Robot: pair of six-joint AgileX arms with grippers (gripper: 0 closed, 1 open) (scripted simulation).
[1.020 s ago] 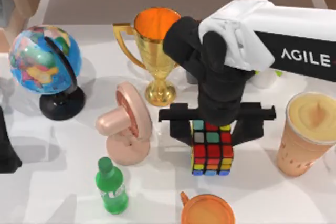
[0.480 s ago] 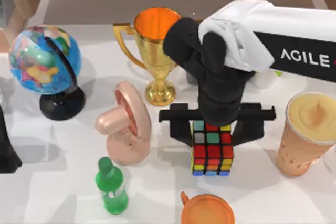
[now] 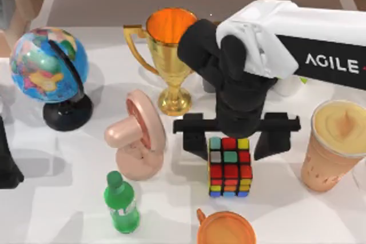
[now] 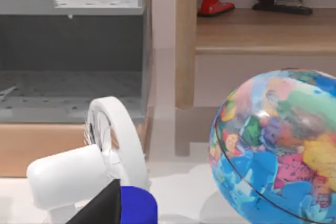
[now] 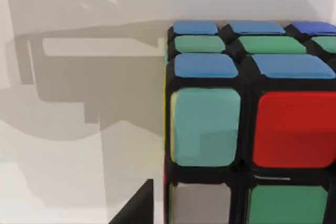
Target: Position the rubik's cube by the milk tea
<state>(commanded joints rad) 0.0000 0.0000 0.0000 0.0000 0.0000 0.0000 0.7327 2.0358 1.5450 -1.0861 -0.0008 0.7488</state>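
So the right gripper is hanging right over the rubik's cube with its fingers spread wide, not gripping anything. The cube's sitting on the table, near the milk tea but apart from it.

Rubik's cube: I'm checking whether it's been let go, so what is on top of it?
The right pincer hangs open above the rubik's cube, fingers wide of its sides. The arm doesn't hide the cube's far edge.
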